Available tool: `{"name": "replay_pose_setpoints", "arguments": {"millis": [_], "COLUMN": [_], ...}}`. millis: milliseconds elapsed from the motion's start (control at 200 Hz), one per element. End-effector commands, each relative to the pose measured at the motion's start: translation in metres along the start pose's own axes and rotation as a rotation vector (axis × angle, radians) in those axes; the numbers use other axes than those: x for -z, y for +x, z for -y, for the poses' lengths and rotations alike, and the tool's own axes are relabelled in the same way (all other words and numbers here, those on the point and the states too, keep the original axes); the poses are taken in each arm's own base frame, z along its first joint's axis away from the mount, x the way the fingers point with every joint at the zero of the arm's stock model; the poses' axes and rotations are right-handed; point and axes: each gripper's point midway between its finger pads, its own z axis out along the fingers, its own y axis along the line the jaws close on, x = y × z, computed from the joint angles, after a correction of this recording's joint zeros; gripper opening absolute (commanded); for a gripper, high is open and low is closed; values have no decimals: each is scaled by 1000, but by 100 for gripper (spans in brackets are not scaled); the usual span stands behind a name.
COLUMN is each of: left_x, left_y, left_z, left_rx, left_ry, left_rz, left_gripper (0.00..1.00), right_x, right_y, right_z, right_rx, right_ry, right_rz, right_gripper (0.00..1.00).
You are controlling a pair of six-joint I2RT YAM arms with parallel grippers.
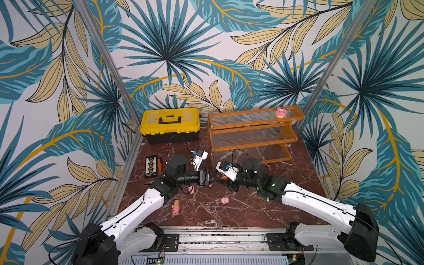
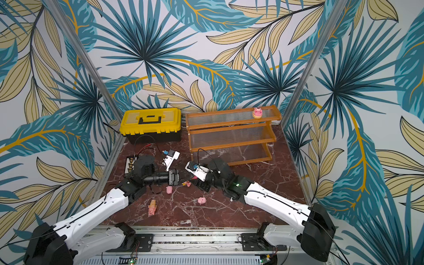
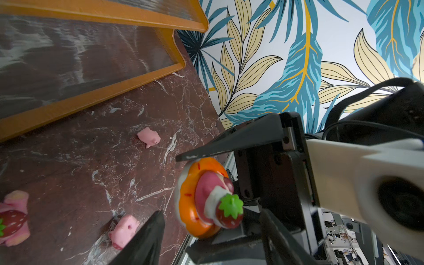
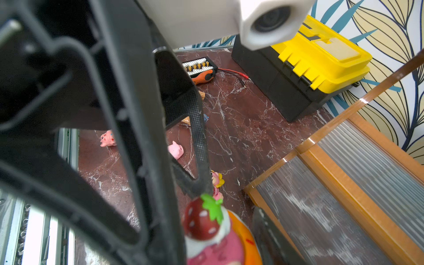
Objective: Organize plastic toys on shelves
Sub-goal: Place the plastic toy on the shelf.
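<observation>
Above the marble floor the two grippers meet tip to tip. My right gripper [image 1: 226, 178] is shut on a pink toy [image 3: 206, 197] with an orange ring base and a strawberry on top, pinching the ring. My left gripper [image 3: 212, 213] stands open round the same toy, with a gap showing beside one finger [image 3: 149, 238]. The shelves [image 1: 247, 125] stand at the back right; one pink toy [image 1: 280, 112] sits on the top tier. Two pink piglets [image 1: 191, 190] [image 1: 225, 200] and a cone figure [image 1: 176, 207] lie on the floor near the front.
A yellow-and-black toolbox [image 1: 169, 124] stands at the back left. A black connector board with an orange-handled tool [image 1: 151, 166] and loose wires [image 1: 165, 146] lie in front of it. Small toys [image 4: 216, 180] lie under the grippers. A metal rail [image 1: 218, 236] runs along the front.
</observation>
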Motion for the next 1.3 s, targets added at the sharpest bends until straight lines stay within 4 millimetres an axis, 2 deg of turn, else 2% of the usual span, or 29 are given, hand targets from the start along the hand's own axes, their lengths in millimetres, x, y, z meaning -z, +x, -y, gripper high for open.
{"name": "replay_pose_setpoints", "arguments": {"millis": [0,195,395,516,661,821,911,1036,1126,1226,1297], "left_x": [-2,-7,-10,-9,-10,-12,-12,-12,-12,-12,-12], "left_y": [-18,-22,-23,-25,-24,-18,-14,-12,-11,-12,-14], "left_z": [18,16,10,10,9,5,1,-4,-5,-3,1], "left_rx": [-25,-1,15,11,17,32,32,35,34,32,28], "left_ry": [44,36,1,-17,-25,-29,-48,-72,-76,-70,-53], "left_rz": [44,45,35,33,19,-13,-27,-39,-46,-44,-40], "left_gripper": [61,46,38,37,30,31,35,34,27,12,8], "right_x": [-4,-7,-8,-10,-12,-13,-13,-13,-14,-13,-13], "right_y": [-2,0,1,1,1,-1,-1,-2,-2,-3,-3], "right_z": [0,0,1,3,4,9,8,7,6,5,3], "right_rx": [16,13,21,28,38,40,44,39,38,38,37], "right_ry": [1,0,5,17,26,50,50,48,45,44,39], "right_rz": [-10,-20,-31,-44,-56,-54,-55,-53,-53,-50,-49], "right_gripper": [45,45,45,45,44,44,44,44,44,44,45]}}
